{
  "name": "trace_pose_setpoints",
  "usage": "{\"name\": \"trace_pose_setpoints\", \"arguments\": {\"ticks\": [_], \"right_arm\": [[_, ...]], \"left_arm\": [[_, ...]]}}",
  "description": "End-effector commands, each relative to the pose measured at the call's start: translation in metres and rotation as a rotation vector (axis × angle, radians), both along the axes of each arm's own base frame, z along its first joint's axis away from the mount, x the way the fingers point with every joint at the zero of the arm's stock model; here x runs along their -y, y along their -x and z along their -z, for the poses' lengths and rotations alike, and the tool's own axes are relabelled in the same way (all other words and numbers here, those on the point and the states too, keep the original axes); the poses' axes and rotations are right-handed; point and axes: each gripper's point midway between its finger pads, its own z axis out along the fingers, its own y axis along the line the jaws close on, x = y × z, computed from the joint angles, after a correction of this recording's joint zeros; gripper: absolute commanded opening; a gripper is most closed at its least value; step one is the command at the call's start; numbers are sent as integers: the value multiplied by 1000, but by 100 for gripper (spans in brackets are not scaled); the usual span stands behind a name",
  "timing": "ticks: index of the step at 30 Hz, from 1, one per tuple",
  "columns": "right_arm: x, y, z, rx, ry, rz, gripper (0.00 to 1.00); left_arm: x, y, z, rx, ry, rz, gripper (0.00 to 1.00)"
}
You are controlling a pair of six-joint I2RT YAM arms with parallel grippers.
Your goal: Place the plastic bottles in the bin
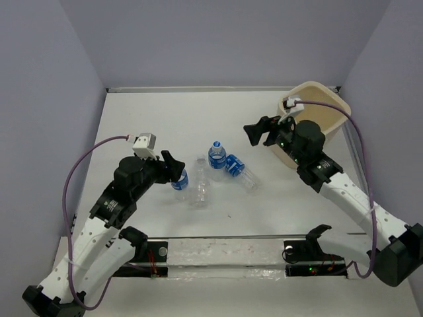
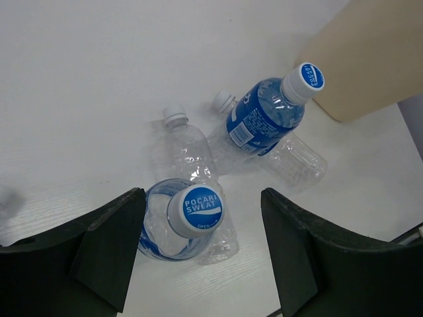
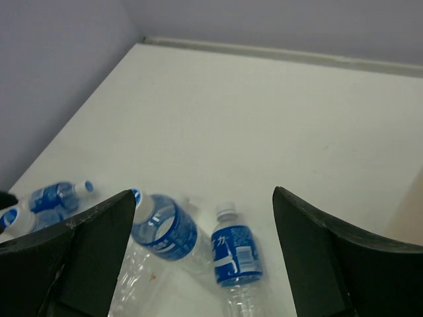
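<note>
The left pincer (image 2: pixel 201 196) is spread on either side of a blue-capped bottle (image 2: pixel 196 210) mid-tabletop (image 1: pixel 165 112), the other bottles (image 1: pixel 216 156) clustered just beside it, while the right pincer (image 3: pixel 201 197) hangs spread near the beige bin (image 1: pixel 330 109) at the far right corner.

Bottles (image 1: pixel 215 168) bunched tight mid-table (image 1: pixel 152 112), little room between them. Left claw (image 2: pixel 201 195) spread around a capped bottle (image 2: pixel 195 211); a clear bottle (image 2: pixel 188 148) crowds just beyond. Bare lane between bunch and bin (image 1: pixel 327 109). Right claw (image 1: pixel 259 131) hangs there, jaws apart, nothing between.
</note>
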Motion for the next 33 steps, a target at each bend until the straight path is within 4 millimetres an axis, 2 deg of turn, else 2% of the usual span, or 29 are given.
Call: {"name": "trace_pose_setpoints", "arguments": {"ticks": [1, 3, 4, 7, 9, 12, 15, 19, 22, 24, 25, 27, 32, 33], "right_arm": [[-48, 20, 25, -51, 62, -201, 89], [-58, 22, 39, -96, 106, -232, 89], [-63, 19, 54, -129, 145, -238, 89], [-60, 20, 91, -243, 209, -230, 87], [-58, 19, 112, -292, 233, -215, 81], [-63, 24, 130, -345, 268, -249, 79], [-69, 23, 117, -299, 266, -262, 83], [-80, 45, 89, -211, 241, -372, 84], [-96, 65, 81, -193, 236, -488, 86], [-107, 69, 80, -188, 235, -529, 87], [-109, 66, 75, -175, 232, -526, 87], [-118, 61, 81, -178, 250, -521, 88], [-132, 38, 74, -137, 259, -478, 88], [-133, 30, 78, -132, 270, -455, 88]], "left_arm": [[-4, -6, -16, 26, 4, -48, 80], [-5, -6, -17, 28, 1, -57, 80], [-6, -7, -18, 29, -4, -67, 80], [-9, -7, -27, 55, -5, -76, 84], [-10, -7, -31, 63, -9, -76, 85], [-6, -8, -33, 62, -20, -56, 86], [1, -8, -26, 37, -31, -28, 85], [6, -6, -23, 29, -37, -10, 83], [10, -6, -19, 17, -47, -3, 81], [11, -6, -18, 13, -58, -1, 81], [10, -8, -16, 10, -65, -11, 80], [11, -7, -15, 6, -69, -12, 80], [11, -5, -12, 1, -77, -26, 80], [12, -5, -10, -3, -82, -26, 80]]}}
